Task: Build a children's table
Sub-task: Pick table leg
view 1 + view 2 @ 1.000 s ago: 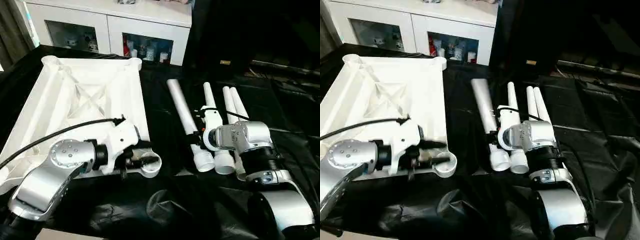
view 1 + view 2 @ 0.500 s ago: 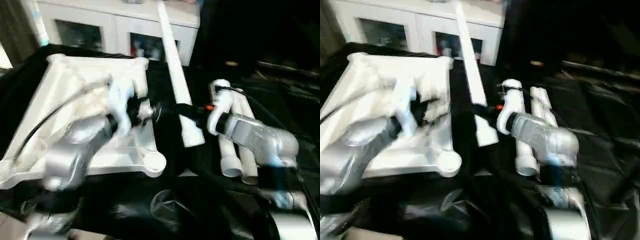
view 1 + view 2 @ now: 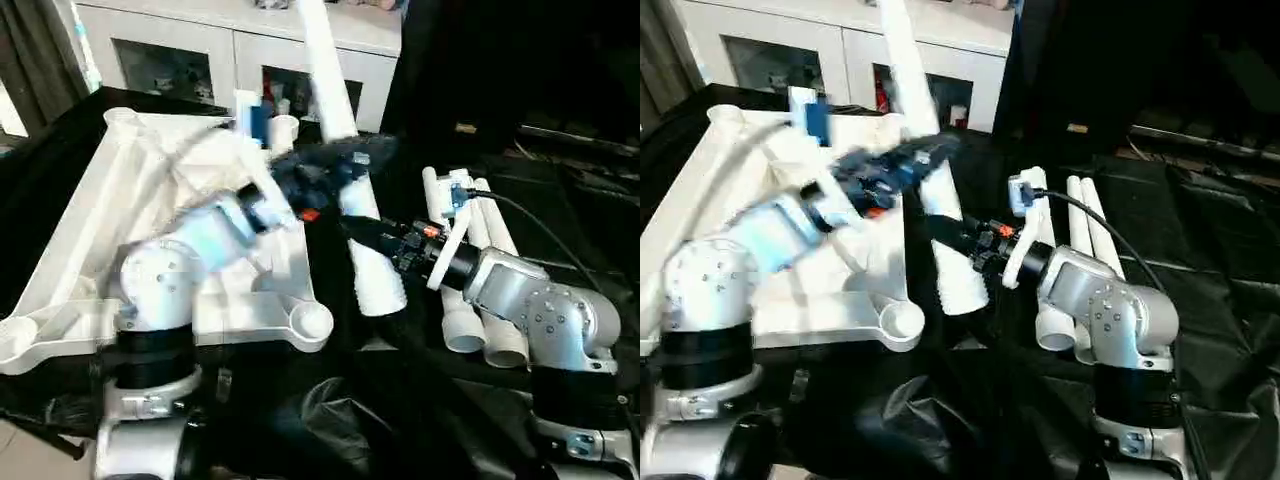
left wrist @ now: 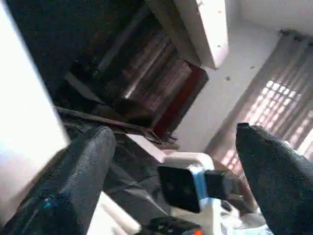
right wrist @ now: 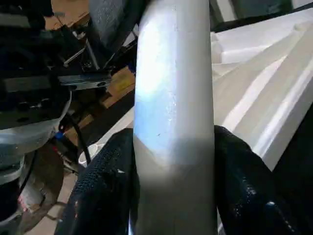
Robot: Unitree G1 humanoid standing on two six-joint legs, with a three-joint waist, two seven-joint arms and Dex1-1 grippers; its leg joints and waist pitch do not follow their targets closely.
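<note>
Right gripper (image 3: 352,228): I see it clamped on one leg (image 3: 340,130), raised steeply.
Left gripper (image 3: 335,165): jaws wide, beside that leg.
Tabletop (image 3: 150,200): underside up, left.
Other legs (image 3: 480,300): lying right.

Both forearms are brushed silver cylinders with round, screw-dotted joint caps and black ribbed collars. The left arm (image 3: 155,290) carries a white wrist housing and a blue-tinted block near its black-fingered left hand (image 3: 335,165). The right arm (image 3: 540,315) has a white bracket, a small orange mark and a thin black cable looping over it to the right hand (image 3: 365,232), whose textured fingers (image 5: 102,191) are black.
</note>
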